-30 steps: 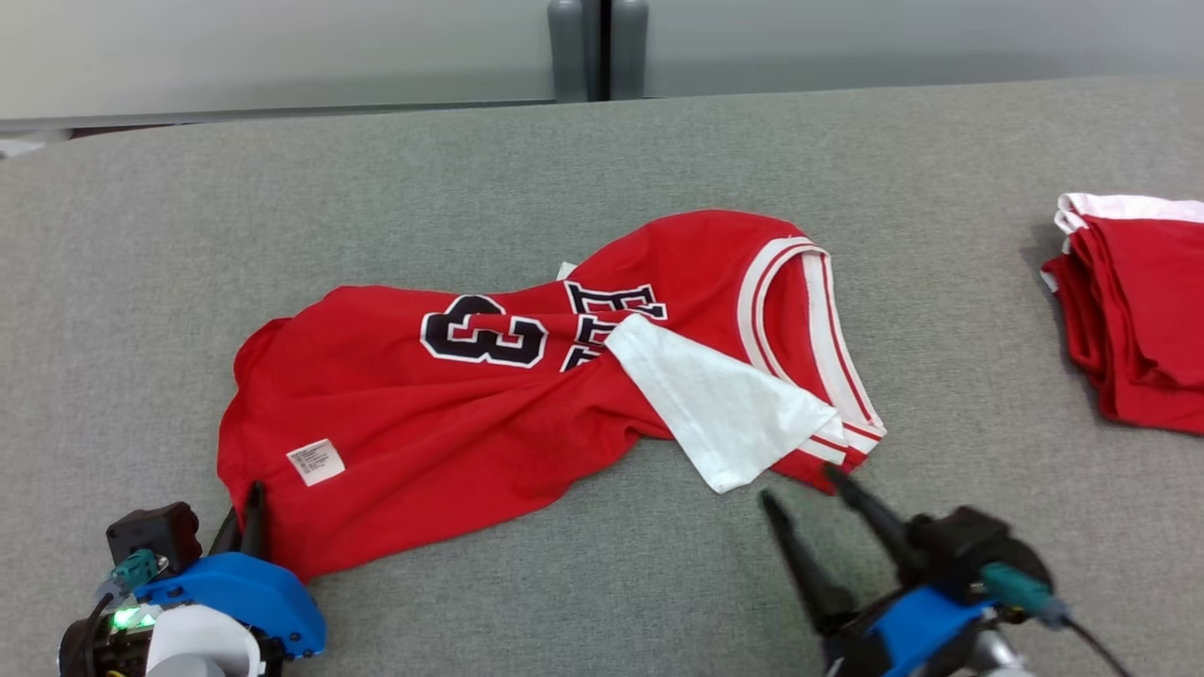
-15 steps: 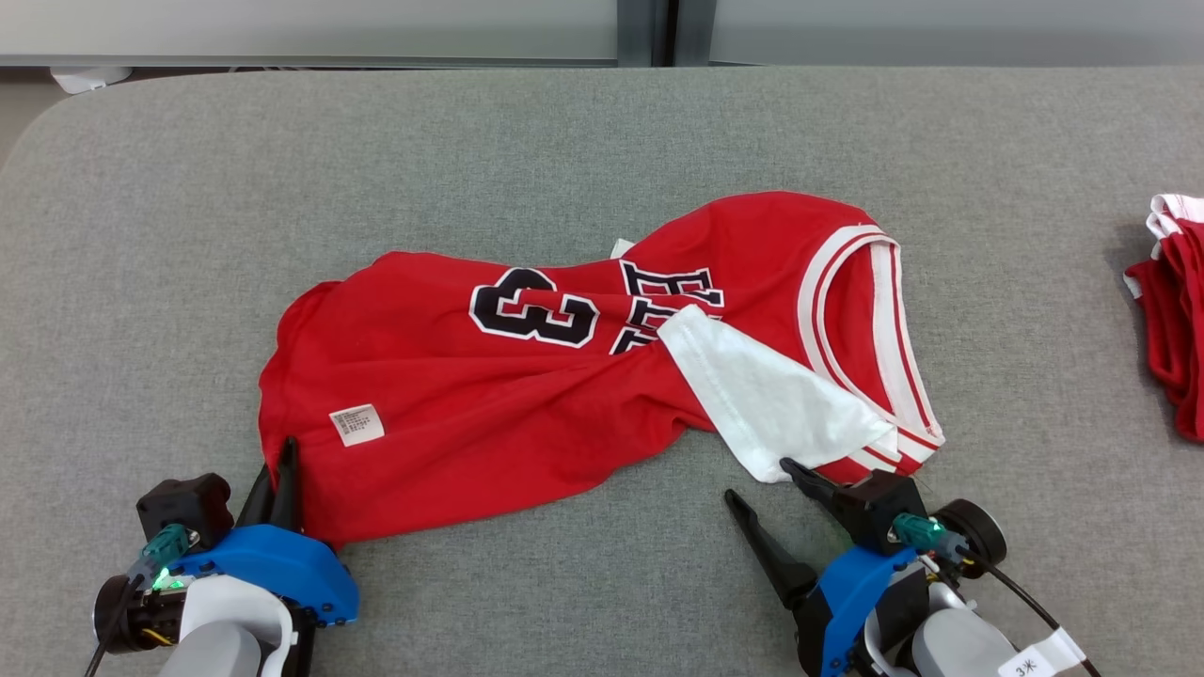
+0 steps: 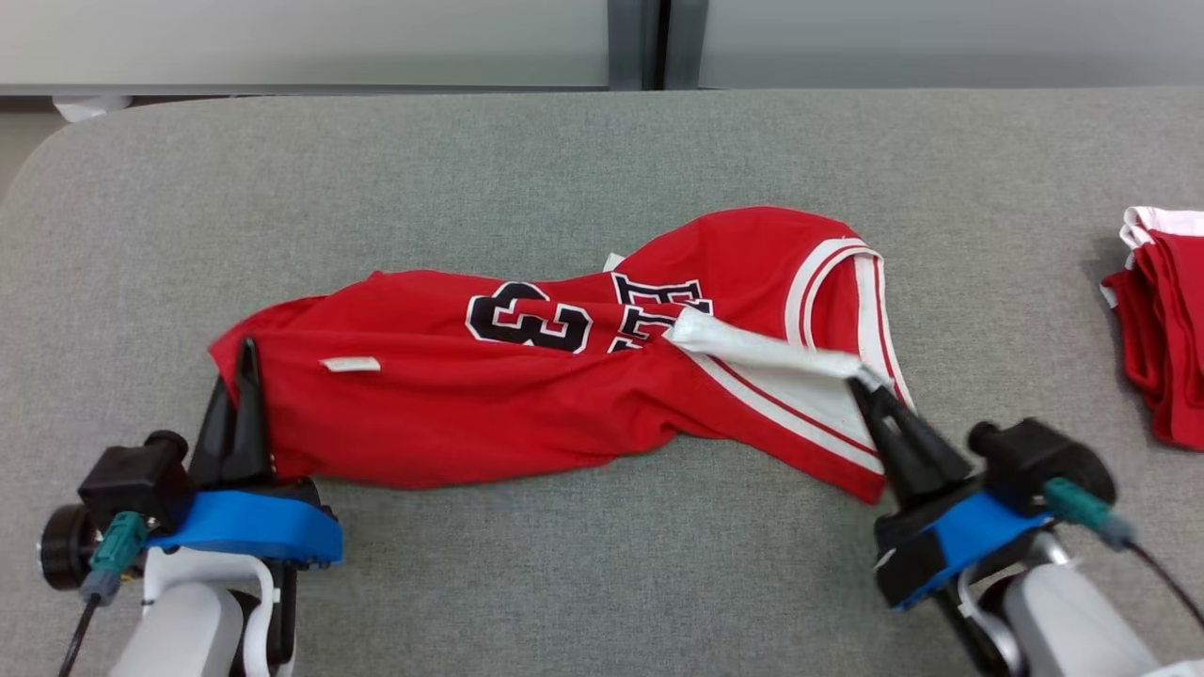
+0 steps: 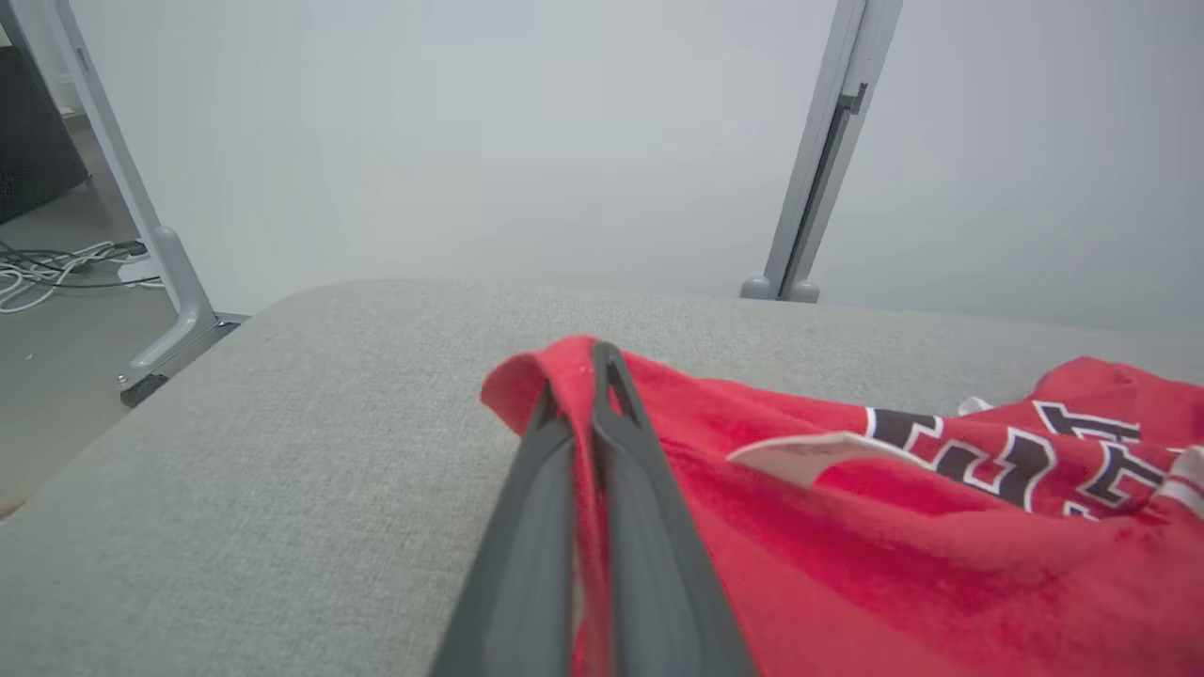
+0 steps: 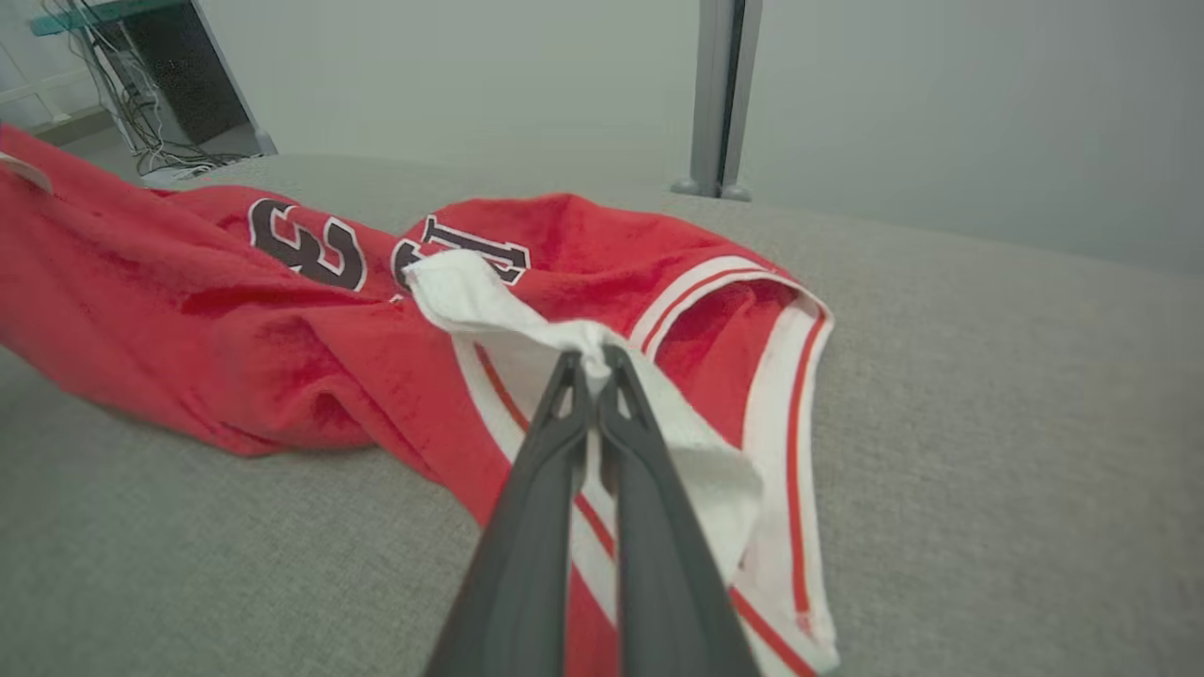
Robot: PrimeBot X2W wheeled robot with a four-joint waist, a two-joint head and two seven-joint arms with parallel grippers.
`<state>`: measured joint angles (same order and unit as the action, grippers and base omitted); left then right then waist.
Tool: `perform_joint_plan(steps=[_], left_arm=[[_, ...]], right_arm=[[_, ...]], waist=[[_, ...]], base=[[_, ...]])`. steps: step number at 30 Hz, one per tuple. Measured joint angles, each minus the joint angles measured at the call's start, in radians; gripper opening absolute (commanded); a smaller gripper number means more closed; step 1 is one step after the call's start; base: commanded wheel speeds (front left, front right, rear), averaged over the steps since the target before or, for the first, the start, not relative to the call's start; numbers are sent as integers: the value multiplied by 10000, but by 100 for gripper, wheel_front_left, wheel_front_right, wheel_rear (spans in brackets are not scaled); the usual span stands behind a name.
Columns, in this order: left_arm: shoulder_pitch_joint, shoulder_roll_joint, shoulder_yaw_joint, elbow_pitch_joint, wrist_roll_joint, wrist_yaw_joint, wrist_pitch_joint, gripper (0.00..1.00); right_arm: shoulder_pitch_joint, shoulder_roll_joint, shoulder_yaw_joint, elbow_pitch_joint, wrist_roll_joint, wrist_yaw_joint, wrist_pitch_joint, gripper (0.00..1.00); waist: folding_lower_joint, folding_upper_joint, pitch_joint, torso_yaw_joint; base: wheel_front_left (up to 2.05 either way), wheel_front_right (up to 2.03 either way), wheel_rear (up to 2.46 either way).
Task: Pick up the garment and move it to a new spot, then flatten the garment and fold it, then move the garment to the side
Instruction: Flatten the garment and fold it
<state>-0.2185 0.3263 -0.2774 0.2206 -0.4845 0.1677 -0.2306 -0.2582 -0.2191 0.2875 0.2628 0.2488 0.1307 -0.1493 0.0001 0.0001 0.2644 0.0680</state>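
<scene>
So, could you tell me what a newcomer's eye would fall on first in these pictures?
A red jersey with a black number 3 lies crumpled across the middle of the grey fabric-covered table. The left end effector is shut on its left edge and the right end effector on the white flap near the striped neckline. A stack of red garments sits at the table's right edge.

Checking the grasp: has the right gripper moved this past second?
Yes: the right gripper went forward, nearer the folded pile, jaws now shut on the jersey.
</scene>
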Motion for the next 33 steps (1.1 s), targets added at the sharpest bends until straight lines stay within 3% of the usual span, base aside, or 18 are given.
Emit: perform_joint_plan(steps=[9,18,25,33], left_arm=[[-9,945,326,-3160,640,606,437,0],[-1576,1875,646,-5708,1166,516,1120,0],[-3196,2192,746,-6397,1271,341,1858,0],[-4567,1645,301,-4997,554,-228,2057,0]], right_arm=[[-2,-389,-2842,-3394,-500,0,96,0],[-1750,-1310,-4615,-5887,-667,2,1154,0],[-3599,-2151,-5193,-6151,-88,2,1787,0],[-5444,-2571,-4493,-4395,596,2,1952,0]], waist=[[-1,0,-532,-233],[-2,-1,-1286,-448],[-2,-1,-1328,-669],[0,0,-713,-846]], base=[[0,0,0],[0,0,0],[0,0,0],[0,0,0]])
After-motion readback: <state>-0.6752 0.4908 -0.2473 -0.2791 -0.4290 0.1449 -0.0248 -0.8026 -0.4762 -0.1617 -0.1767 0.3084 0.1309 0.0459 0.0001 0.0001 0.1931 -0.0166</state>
